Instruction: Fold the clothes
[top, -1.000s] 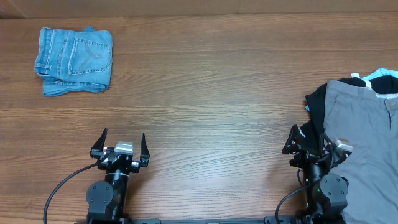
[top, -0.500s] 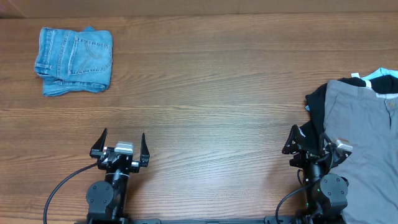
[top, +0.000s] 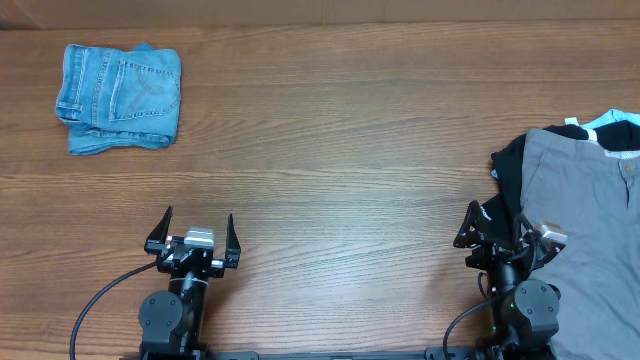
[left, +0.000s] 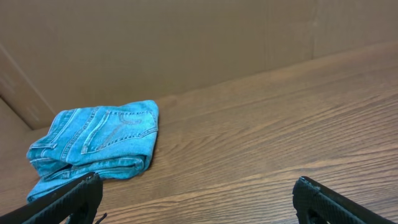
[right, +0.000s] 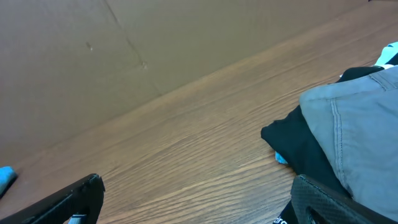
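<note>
The left gripper (top: 199, 214) and right gripper (top: 497, 223) are spread wide and empty, and the right might grab the black T-shirt (top: 510, 165) along with the shorts (top: 580, 230).

A folded light-blue denim garment (top: 118, 97) lies at the far left corner of the wooden table (top: 340, 150). A black T-shirt (top: 508, 170) lies crumpled at the table's right edge.

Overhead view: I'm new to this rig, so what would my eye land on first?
The folded denim garment at the far left corner stands out. At the right edge, grey-olive shorts lie unfolded over a black garment, beside the open right tool. The left tool is open, holding nothing.
</note>
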